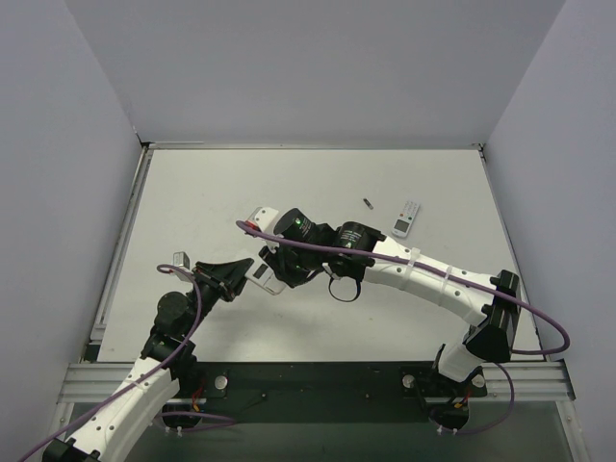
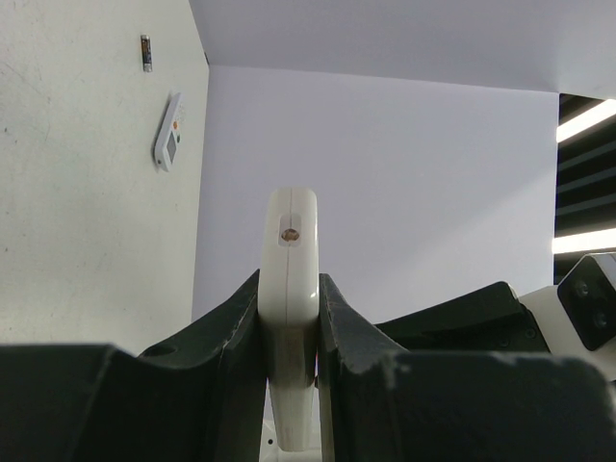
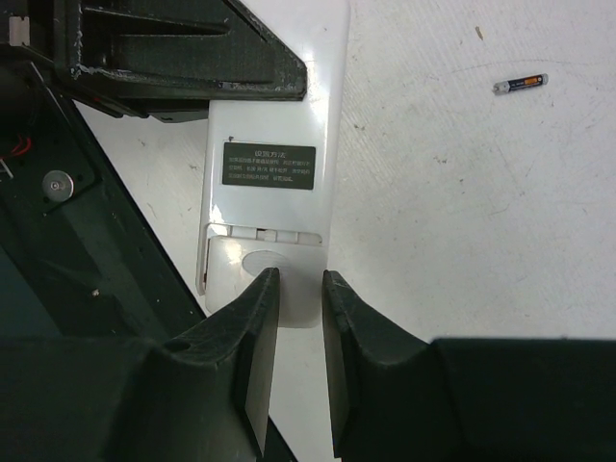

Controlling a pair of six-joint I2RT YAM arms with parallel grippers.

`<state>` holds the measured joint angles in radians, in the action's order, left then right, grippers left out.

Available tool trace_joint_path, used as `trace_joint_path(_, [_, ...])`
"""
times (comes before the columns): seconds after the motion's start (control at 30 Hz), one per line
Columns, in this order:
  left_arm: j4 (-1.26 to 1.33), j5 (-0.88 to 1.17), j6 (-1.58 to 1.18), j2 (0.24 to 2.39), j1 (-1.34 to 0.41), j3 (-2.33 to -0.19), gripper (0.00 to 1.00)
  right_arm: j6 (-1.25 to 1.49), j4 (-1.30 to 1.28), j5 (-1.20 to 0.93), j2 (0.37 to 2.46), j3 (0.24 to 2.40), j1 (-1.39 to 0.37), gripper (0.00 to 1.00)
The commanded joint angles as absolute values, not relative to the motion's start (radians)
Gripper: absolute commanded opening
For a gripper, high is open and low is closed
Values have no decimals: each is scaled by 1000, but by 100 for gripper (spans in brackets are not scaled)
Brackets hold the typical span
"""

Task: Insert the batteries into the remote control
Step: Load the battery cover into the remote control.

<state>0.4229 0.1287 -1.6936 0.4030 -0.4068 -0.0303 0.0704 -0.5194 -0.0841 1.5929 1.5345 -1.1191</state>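
Observation:
My left gripper (image 2: 292,318) is shut on the remote control (image 2: 292,250), seen edge-on with white sides, and holds it off the table. In the right wrist view its white back (image 3: 279,106) faces the camera, with a dark label and the battery cover (image 3: 241,274) at its near end. My right gripper (image 3: 298,284) has its jaws a narrow gap apart and empty. Its left fingertip (image 3: 265,289) rests at the oval dimple of the cover. In the top view both grippers meet at the remote (image 1: 264,277) in the table's middle. The red batteries are out of view.
A small dark battery (image 1: 368,203) lies on the table behind, also in the right wrist view (image 3: 520,84) and left wrist view (image 2: 146,53). A white-faced remote (image 1: 406,219) lies to its right, also in the left wrist view (image 2: 169,130). White walls enclose the table.

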Motion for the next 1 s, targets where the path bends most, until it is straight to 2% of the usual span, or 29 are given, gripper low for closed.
trace_joint_path(0.0, [523,106,-1720,397,-411,135,0,49,-525,-156,1601,1539,-1141,20])
trace_joint_path(0.47, [545,117,-1718,403,-411,137,0,-55,-515,-252,1592,1508,-1149,21])
trace_joint_path(0.83, [545,127,-1700,410,-411,138,0,-48,-491,-201,1557,1525,-1149,22])
trace_joint_path(0.97, [545,135,-1687,419,-411,138,0,-52,-469,-221,1530,1549,-1152,25])
